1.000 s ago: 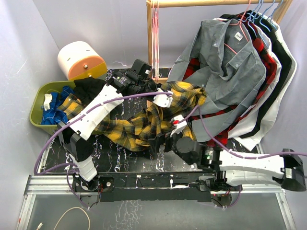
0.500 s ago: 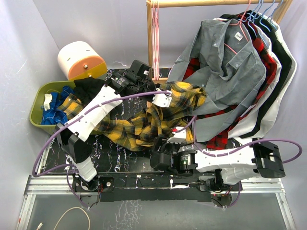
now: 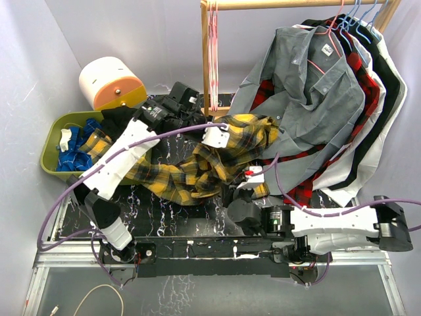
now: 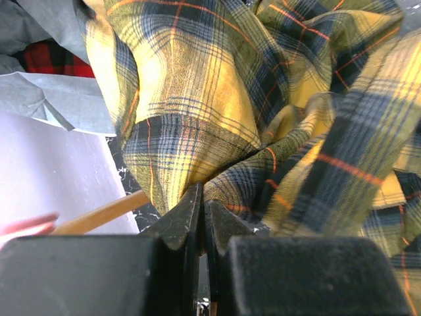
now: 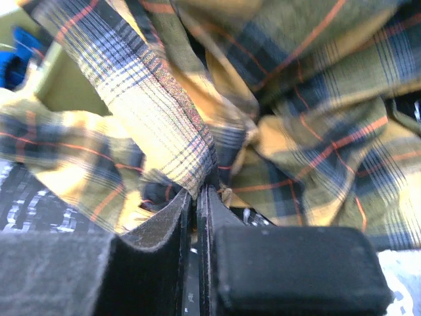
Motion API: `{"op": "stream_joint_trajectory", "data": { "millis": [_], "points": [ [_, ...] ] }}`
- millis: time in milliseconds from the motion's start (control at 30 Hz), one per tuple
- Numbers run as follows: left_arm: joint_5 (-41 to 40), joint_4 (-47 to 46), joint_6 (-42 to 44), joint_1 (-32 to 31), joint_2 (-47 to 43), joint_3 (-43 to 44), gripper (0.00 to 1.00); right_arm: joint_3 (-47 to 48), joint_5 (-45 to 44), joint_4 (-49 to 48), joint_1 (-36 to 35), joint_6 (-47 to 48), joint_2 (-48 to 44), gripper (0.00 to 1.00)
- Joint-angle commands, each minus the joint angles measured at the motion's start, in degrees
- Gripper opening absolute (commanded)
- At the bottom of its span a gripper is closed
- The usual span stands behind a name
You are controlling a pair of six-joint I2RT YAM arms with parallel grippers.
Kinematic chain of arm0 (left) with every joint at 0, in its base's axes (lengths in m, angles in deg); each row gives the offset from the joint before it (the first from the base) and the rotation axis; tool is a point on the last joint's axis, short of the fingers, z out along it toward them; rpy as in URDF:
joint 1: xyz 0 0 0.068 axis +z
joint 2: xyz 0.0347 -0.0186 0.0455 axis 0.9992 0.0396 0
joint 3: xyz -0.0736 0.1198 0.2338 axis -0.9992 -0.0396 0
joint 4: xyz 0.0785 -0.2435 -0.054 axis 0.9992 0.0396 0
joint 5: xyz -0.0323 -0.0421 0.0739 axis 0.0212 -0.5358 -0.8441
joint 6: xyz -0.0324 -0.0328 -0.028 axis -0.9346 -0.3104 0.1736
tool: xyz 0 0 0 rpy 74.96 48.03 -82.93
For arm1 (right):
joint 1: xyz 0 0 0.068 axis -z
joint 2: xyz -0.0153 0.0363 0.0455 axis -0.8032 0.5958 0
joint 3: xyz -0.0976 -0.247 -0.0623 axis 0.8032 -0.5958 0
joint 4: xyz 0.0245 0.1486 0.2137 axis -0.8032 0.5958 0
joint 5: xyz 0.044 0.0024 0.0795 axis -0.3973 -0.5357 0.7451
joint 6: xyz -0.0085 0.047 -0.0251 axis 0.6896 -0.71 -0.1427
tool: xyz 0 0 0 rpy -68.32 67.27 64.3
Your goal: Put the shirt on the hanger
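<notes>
Holds the shirt [image 3: 197, 164] only by thin folds clamped in the left gripper [image 4: 200, 204] and the right gripper [image 5: 197, 187], so risks losing the cloth or knocking the hanger [image 3: 213, 66] when lifting.

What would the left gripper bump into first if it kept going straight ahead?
The shirt. The left gripper is shut on a fold of it, and more plaid cloth fills the way right ahead.

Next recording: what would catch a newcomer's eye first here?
The yellow plaid shirt lies crumpled across the table, with the left gripper and the right gripper each pinched shut on its cloth. Behind it the pink hanger hangs bare at the left end of the rail, while the grey shirt fronts a bunch of garments at the right.
</notes>
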Motion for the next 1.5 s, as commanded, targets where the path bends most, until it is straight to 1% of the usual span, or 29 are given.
{"op": "stream_joint_trajectory", "data": {
  "millis": [0, 67, 133, 267, 333, 400, 433, 467, 567, 633, 700, 767, 833, 900, 967, 1100, 1133, 1167, 1233, 1267, 1333, 1367, 1433, 1467],
  "points": [
    [4.15, 11.96, -1.2, 0.33, -7.61, 7.08, 0.0, 10.38, 2.52, 0.99, 0.0, 13.56, -4.81, 0.08],
    [4.47, 16.43, -1.46, 0.33, -9.3, 8.9, 0.0, 13.79, 6.0, 2.0, -0.04, 16.64, -5.85, 0.08],
    [3.7, 18.89, -2.81, 0.33, -11.14, 9.21, 0.0, 17.5, 9.18, 4.31, 0.0, 17.14, -5.71, 0.08],
    [-1.81, 21.8, -6.54, 0.79, -14.97, 7.51, 0.0, 26.34, 15.23, 10.47, 0.01, 18.96, -3.45, 0.08],
    [-5.85, 21.43, -10.29, 1.31, -16.59, 6.09, 0.0, 33.04, 16.93, 14.37, 0.0, 20.98, -2.23, 0.08],
    [-10.82, 17.29, -16.48, 2.19, -18.94, 5.5, 0.0, 38.51, 16.66, 16.58, 0.0, 23.83, -1.99, 0.08],
    [-12.04, 15.96, -18.15, 3.51, -19.53, 6.23, 0.0, 40.7, 15.38, 16.67, 0.0, 26.15, -2.34, 0.08],
    [-12.62, 15.67, -18.88, 5.0, -19.61, 7.81, 0.0, 42.96, 13.28, 16.35, 0.04, 28.34, -2.75, 0.08],
    [-12.66, 16.28, -20.61, 9.33, -18.26, 15.76, 0.0, 51.65, 10.57, 13.53, 1.03, 40.07, -2.18, 0.08],
    [-11.16, 16.59, -22.48, 12.11, -16.59, 22.93, 0.0, 60.68, 9.66, 13.58, 1.31, 48.75, 1.35, 0.08],
    [-9.52, 16.19, -24.31, 15.5, -13.93, 30.34, 0.0, 69.91, 10.08, 13.73, 1.32, 56.14, 6.82, 0.08],
    [-8.11, 14.8, -26.4, 18.99, -11.99, 37.19, 0.0, 78.99, 10.58, 13.58, 1.47, 62.56, 11.83, 0.08],
    [-6.57, 13.01, -28.79, 22.16, -10.28, 44.31, 0.0, 85.76, 11.69, 13.58, 2.27, 67.7, 16.63, 0.08],
    [-4.93, 12.07, -30.16, 24.54, -9.07, 48.32, 0.0, 89.77, 14.56, 13.55, 4.97, 69.92, 20.09, 0.08],
    [-2.09, 12.1, -30.24, 25.6, -8.58, 50.15, 0.0, 90.75, 18.59, 13.56, 9.87, 68.87, 21.94, 0.08],
    [0.11, 11.28, -31.02, 25.81, -8.65, 50.89, 0.0, 91.18, 32.17, 17.82, 23.59, 59.28, 23.46, 0.08],
    [-0.09, 11.01, -31.13, 25.88, -8.88, 50.16, 0.0, 90.93, 35.9, 19.7, 27.38, 56.39, 24.03, 0.08],
    [-0.16, 10.82, -31.3, 25.87, -9.27, 47.63, 0.0, 90.09, 40.18, 21.23, 31.57, 53.38, 24.38, 0.08],
    [1.43, 10.2, -32.09, 25.87, -11.23, 36.95, 0.0, 84.05, 49.43, 22.03, 38.85, 46.45, 23.05, 0.08],
    [2.84, 10.12, -31.89, 25.76, -12.61, 27.05, 0.0, 76.67, 54.69, 20.45, 41.2, 43.19, 21.32, 0.08],
    [6.95, 9.52, -31.42, 25.79, -15.38, 12.68, 0.0, 62.0, 58.53, 14.73, 42.92, 38.58, 15.98, 0.08],
    [8.18, 7.57, -32.25, 25.77, -16.49, 5.8, 0.0, 55.34, 60.46, 11.94, 43.32, 36.4, 12.95, 0.08],
    [8.67, 1.47, -34.68, 25.86, -20.18, -5.63, 0.0, 44.04, 64.35, 8.31, 43.62, 32.09, 7.63, 0.08],
    [8.33, -1.44, -36.28, 25.88, -21.18, -9.99, 0.0, 39.6, 66.82, 7.23, 43.65, 30.72, 5.14, 0.08]
  ]
}}
